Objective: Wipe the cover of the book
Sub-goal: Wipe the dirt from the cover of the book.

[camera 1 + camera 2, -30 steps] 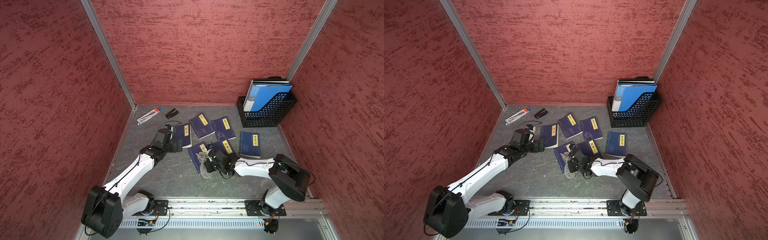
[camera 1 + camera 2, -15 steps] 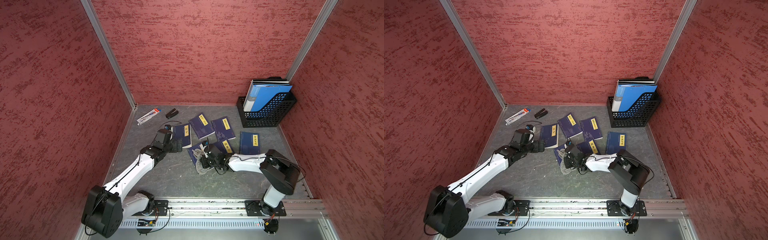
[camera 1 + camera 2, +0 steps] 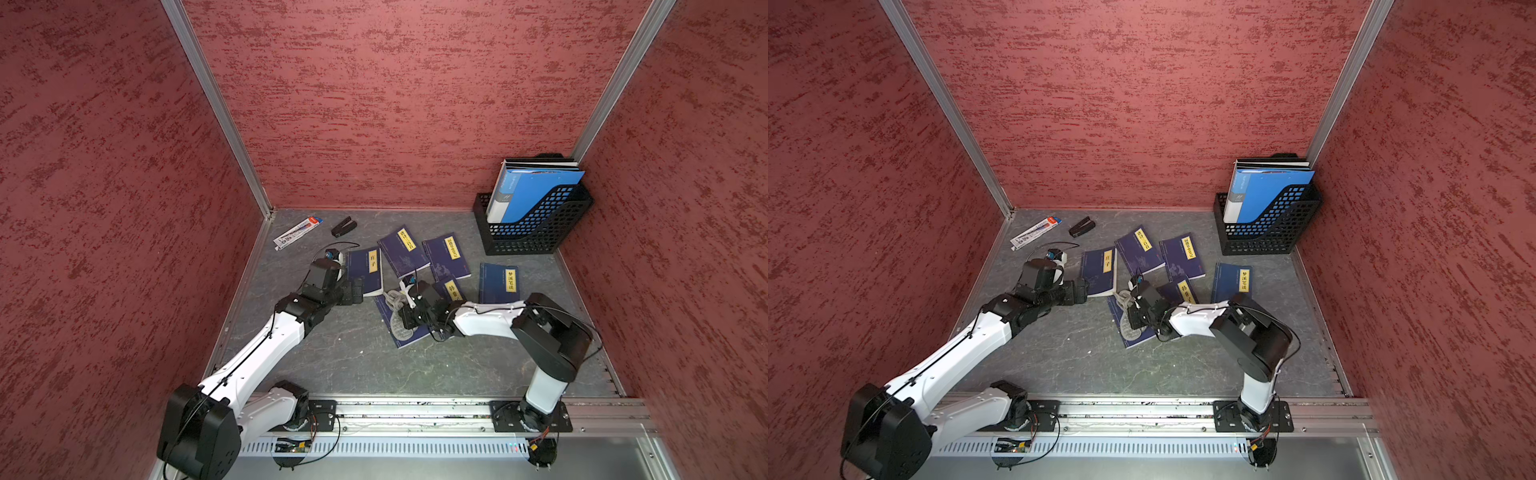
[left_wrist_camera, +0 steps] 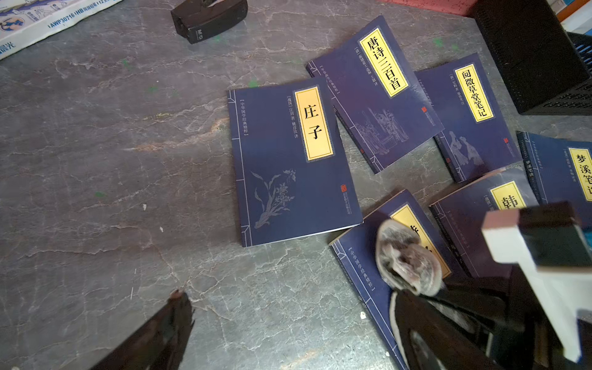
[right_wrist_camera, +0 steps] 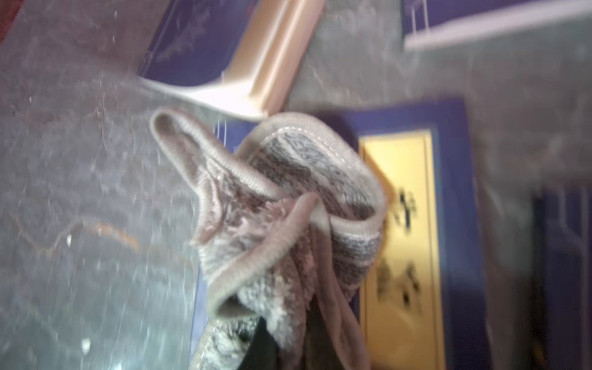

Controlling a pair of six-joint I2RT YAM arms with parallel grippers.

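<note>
Over on the left, my left gripper hovers wide open above the grey marbled table. At centre, the flat navy book (yellow title strip) lies under a crumpled, fluffy grey rag, pinched tight by my right gripper.

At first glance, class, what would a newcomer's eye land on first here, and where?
Six dark blue books with yellow labels lie scattered mid-floor. The right gripper, shut on a grey cloth, holds it over the nearest book. A black rack of blue folders stands in the far corner.
</note>
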